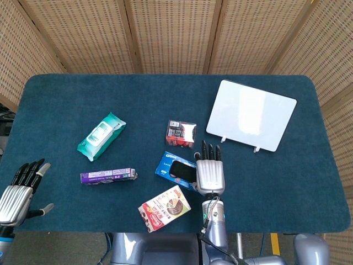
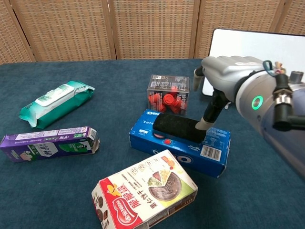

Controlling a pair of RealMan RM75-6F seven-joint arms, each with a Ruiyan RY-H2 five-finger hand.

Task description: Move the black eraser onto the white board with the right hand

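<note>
The black eraser [image 1: 183,172] [image 2: 178,128] lies on top of a blue cookie box [image 1: 165,166] [image 2: 176,148] near the table's front middle. My right hand [image 1: 210,172] [image 2: 227,76] hovers over the right end of that box, fingers stretched forward. Its thumb tip [image 2: 203,125] is near the eraser's right end, and nothing is held. The white board [image 1: 251,121] [image 2: 259,47] lies at the back right, apart from the hand. My left hand [image 1: 19,190] hovers open at the front left edge, seen only in the head view.
A green wipes pack [image 1: 101,135] [image 2: 57,102] and a purple box [image 1: 107,176] [image 2: 47,143] lie to the left. A clear box of red parts [image 1: 181,133] [image 2: 167,95] sits just behind the cookie box. A snack box [image 1: 164,208] [image 2: 147,195] lies at the front edge.
</note>
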